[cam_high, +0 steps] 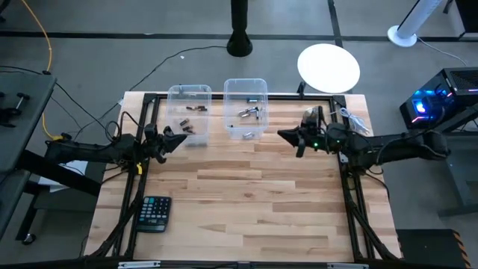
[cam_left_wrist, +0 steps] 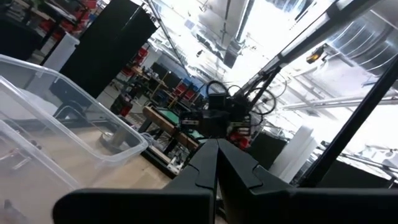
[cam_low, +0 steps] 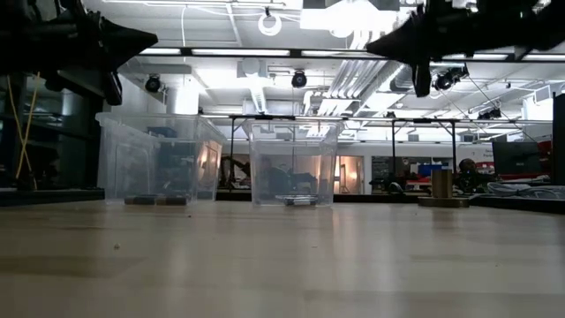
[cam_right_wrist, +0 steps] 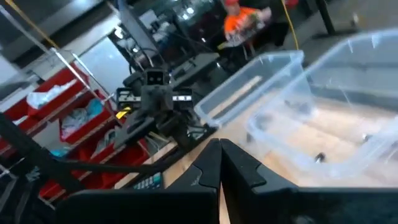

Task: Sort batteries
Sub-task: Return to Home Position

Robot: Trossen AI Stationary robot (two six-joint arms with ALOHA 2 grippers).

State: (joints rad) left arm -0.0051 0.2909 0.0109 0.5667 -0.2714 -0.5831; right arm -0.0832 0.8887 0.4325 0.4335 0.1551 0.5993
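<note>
**High view:** I log my left gripper (cam_high: 179,138) by the near corner of the left bin (cam_high: 188,87). My right gripper (cam_high: 287,136) is near the right bin (cam_high: 245,81). Dark batteries (cam_high: 188,124) lie in the left bin and silver batteries (cam_high: 250,113) in the right. A calculator (cam_high: 154,213) sits at the near left of the table (cam_high: 246,202).

**Low view:** Both grippers hang high above the tabletop, apart from the bins. Both bins stand on the tabletop.

**Left wrist view:** The fingers (cam_left_wrist: 199,171) are pressed together, tip to tip.

**Right wrist view:** The fingers (cam_right_wrist: 202,171) are likewise pressed together.
</note>
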